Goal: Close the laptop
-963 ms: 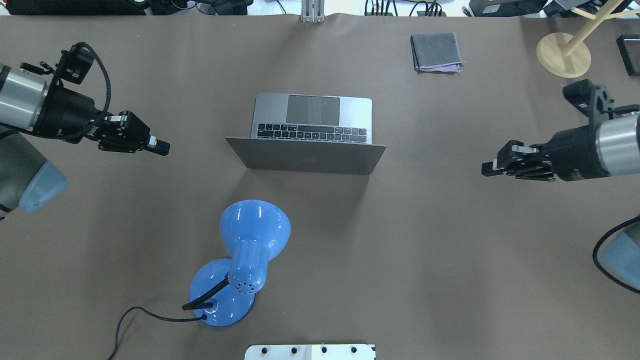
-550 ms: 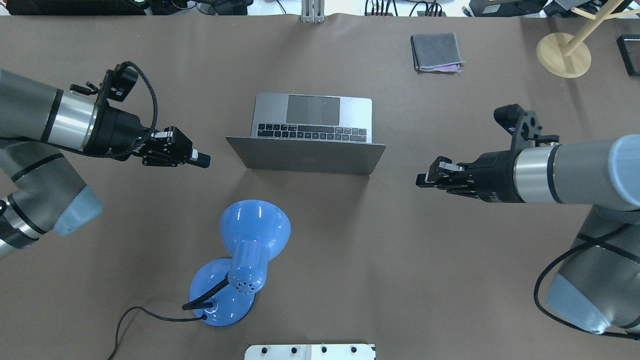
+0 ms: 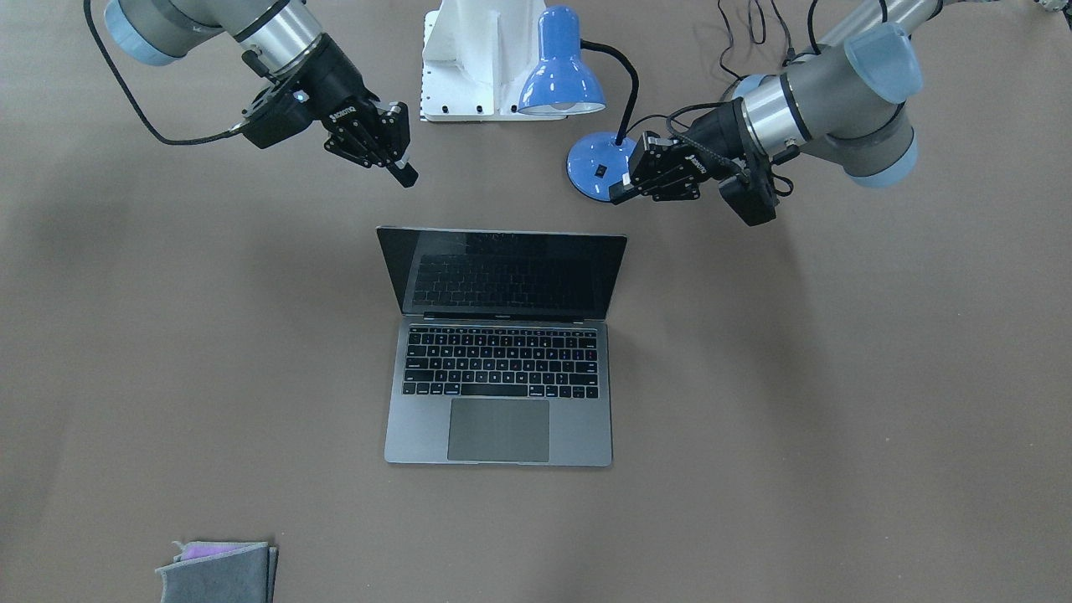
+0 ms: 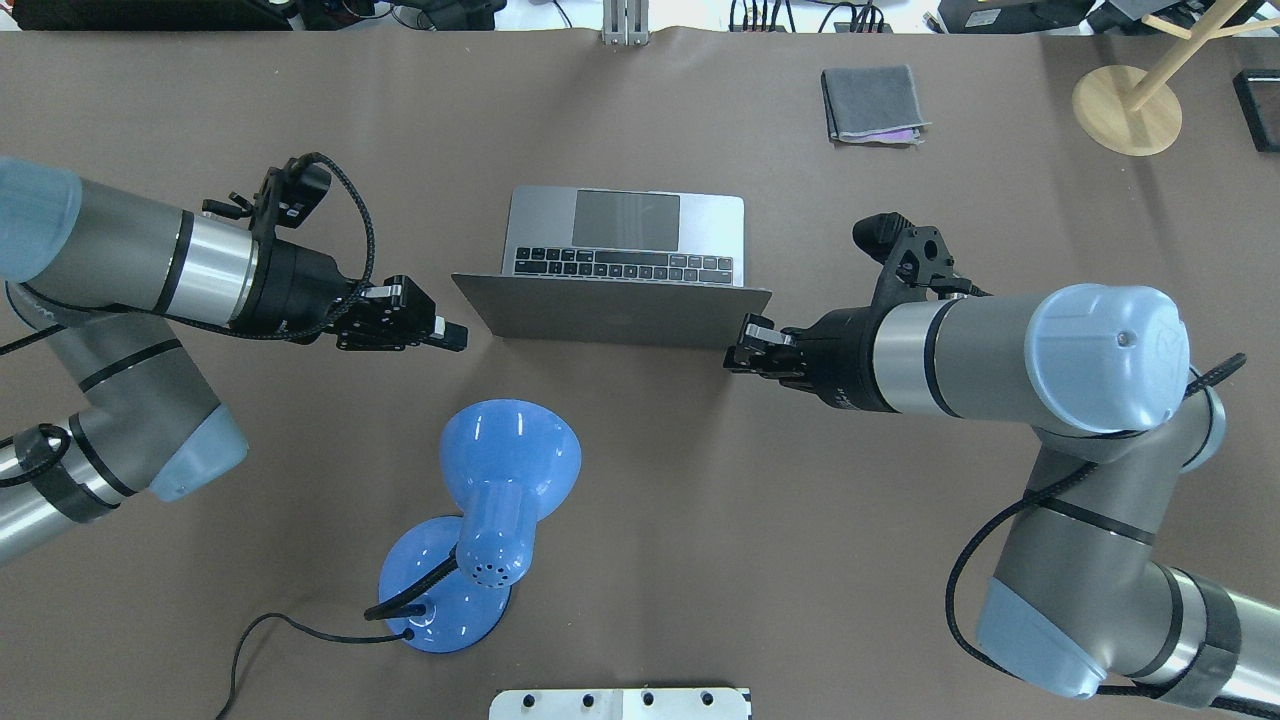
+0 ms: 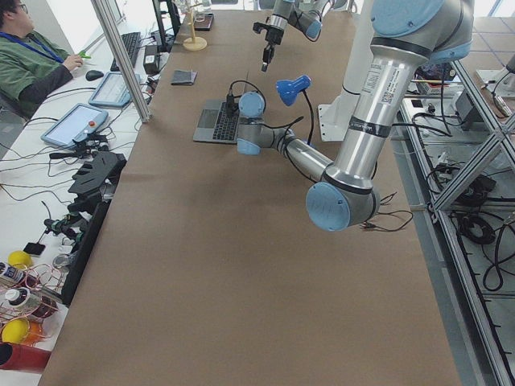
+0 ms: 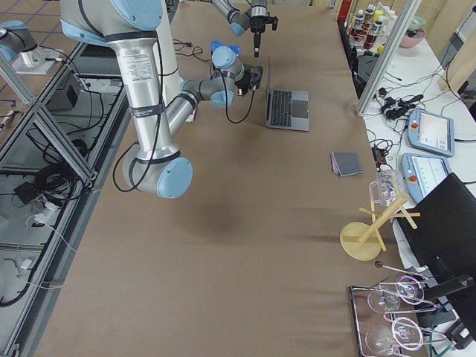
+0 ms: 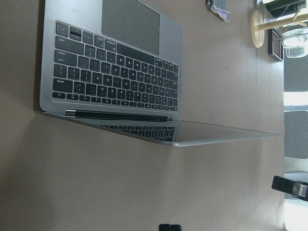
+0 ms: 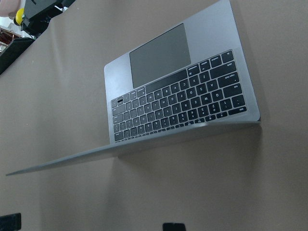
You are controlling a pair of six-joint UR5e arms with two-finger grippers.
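The laptop (image 4: pixel 612 314) stands open at mid-table, its grey lid toward me, tilted back, and its keyboard (image 3: pixel 501 360) and trackpad beyond it. Its black screen shows in the front-facing view. My left gripper (image 4: pixel 458 336) is shut and empty, just left of the lid's left edge, apart from it. My right gripper (image 4: pixel 738 348) is shut and empty, close by the lid's right lower corner. The front-facing view shows both grippers above the table and behind the lid, the left (image 3: pixel 618 195) and the right (image 3: pixel 407 176). Both wrist views show the lid's edge and the keyboard (image 7: pixel 115 77) (image 8: pixel 183 106).
A blue desk lamp (image 4: pixel 500 500) with a black cord stands on my near side of the laptop. A folded grey cloth (image 4: pixel 870 103) and a wooden stand (image 4: pixel 1125 110) lie at the far right. A white mount plate (image 4: pixel 620 703) is at the near edge.
Both arms have swung inward from the table's sides toward the laptop lid's left and right edges. The laptop has not moved and the lid's angle is unchanged.
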